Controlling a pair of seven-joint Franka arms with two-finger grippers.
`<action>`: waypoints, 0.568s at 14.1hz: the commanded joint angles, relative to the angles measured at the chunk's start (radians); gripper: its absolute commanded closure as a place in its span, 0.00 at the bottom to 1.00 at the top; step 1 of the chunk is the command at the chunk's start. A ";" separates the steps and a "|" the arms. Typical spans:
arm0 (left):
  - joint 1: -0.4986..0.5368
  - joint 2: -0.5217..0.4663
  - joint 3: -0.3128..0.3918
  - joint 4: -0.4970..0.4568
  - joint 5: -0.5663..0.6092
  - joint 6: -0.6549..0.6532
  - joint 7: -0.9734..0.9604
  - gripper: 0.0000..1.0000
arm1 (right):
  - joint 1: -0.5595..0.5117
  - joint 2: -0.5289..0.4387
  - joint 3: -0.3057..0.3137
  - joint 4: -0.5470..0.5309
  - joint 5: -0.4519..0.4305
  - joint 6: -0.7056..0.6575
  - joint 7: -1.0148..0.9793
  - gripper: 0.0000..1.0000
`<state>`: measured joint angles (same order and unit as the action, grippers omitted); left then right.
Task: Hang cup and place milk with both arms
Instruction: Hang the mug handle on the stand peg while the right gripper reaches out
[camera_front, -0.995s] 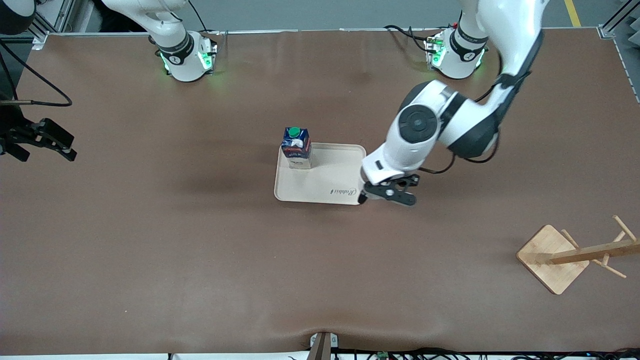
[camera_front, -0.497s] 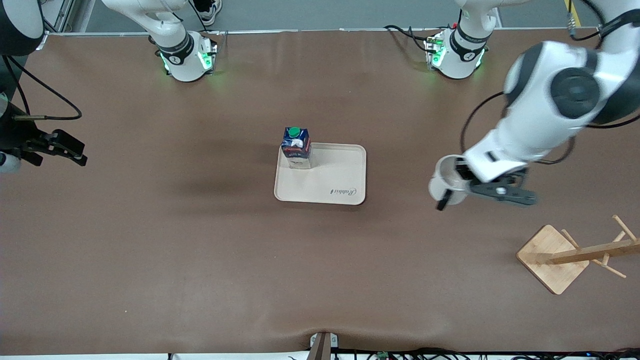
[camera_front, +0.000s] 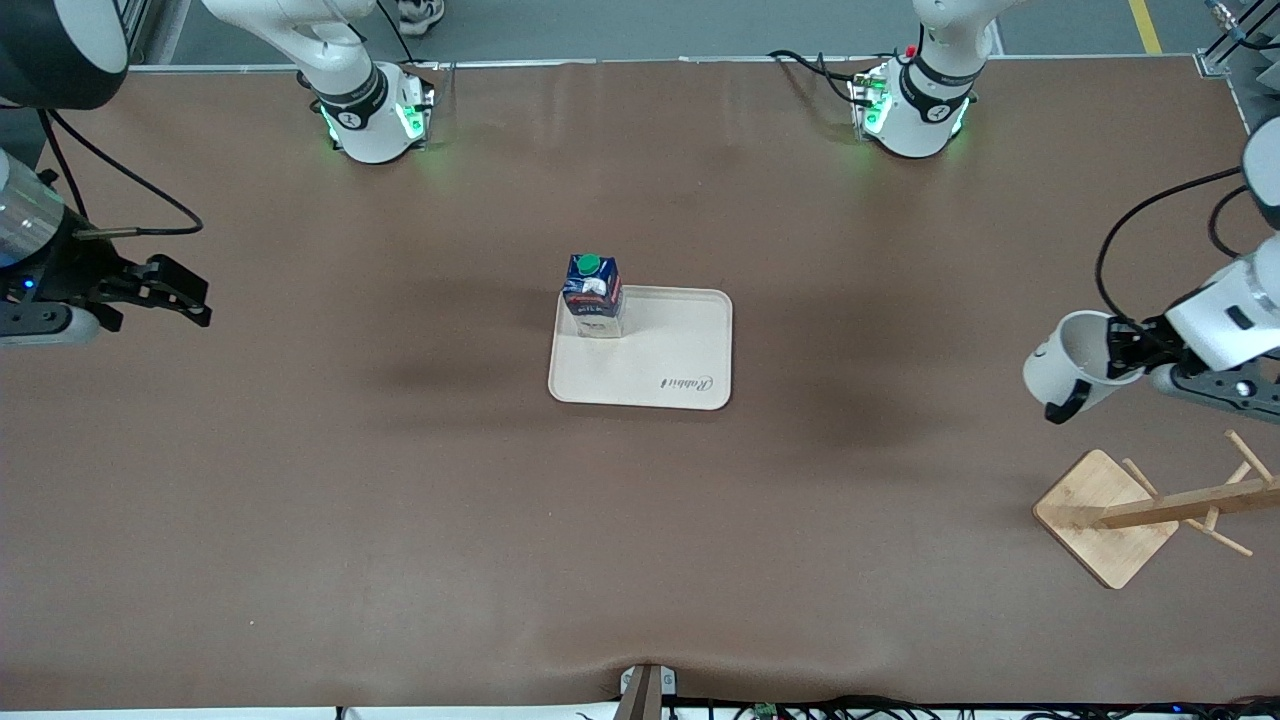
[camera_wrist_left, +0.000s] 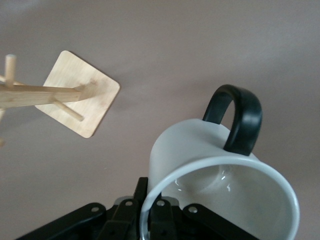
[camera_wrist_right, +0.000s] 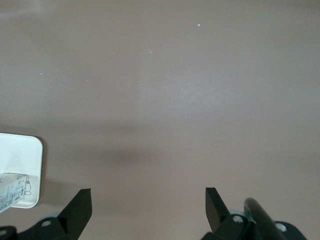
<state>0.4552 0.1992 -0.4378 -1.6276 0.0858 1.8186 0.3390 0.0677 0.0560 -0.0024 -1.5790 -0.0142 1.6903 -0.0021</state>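
The white cup (camera_front: 1072, 366) with its black handle (camera_front: 1058, 407) hangs tilted in my left gripper (camera_front: 1118, 350), which is shut on its rim over the table beside the wooden rack (camera_front: 1110, 516). In the left wrist view the fingers (camera_wrist_left: 141, 189) pinch the cup's (camera_wrist_left: 200, 155) wall, handle (camera_wrist_left: 240, 116) pointing away. The smiley face is hidden. The milk (camera_front: 592, 294) stands upright on a corner of the beige tray (camera_front: 660, 360). My right gripper (camera_front: 178, 297) is open and empty over the table at the right arm's end.
The rack's square base (camera_wrist_left: 80, 100) and pegs lie at the left arm's end, nearer the front camera than the tray. The right wrist view shows the gripper (camera_wrist_right: 147, 202) over bare table, with the tray's corner (camera_wrist_right: 22, 160) and the milk's foot (camera_wrist_right: 12, 187).
My left arm has carried the cup from beside the tray toward the rack at the left arm's end. My right gripper has drifted slightly toward the middle of the table.
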 joint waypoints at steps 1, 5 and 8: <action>0.046 0.012 -0.006 0.017 -0.001 0.008 0.108 1.00 | 0.037 0.013 -0.002 0.028 0.002 -0.021 0.001 0.00; 0.106 0.039 -0.004 0.029 -0.001 0.015 0.172 1.00 | 0.038 0.042 -0.005 0.016 -0.003 -0.030 -0.004 0.00; 0.152 0.051 -0.004 0.031 -0.004 0.030 0.192 1.00 | 0.050 0.117 -0.005 0.013 -0.010 -0.046 0.008 0.00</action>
<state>0.5733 0.2383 -0.4346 -1.6184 0.0859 1.8388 0.5022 0.1126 0.1197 -0.0095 -1.5855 -0.0155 1.6587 -0.0023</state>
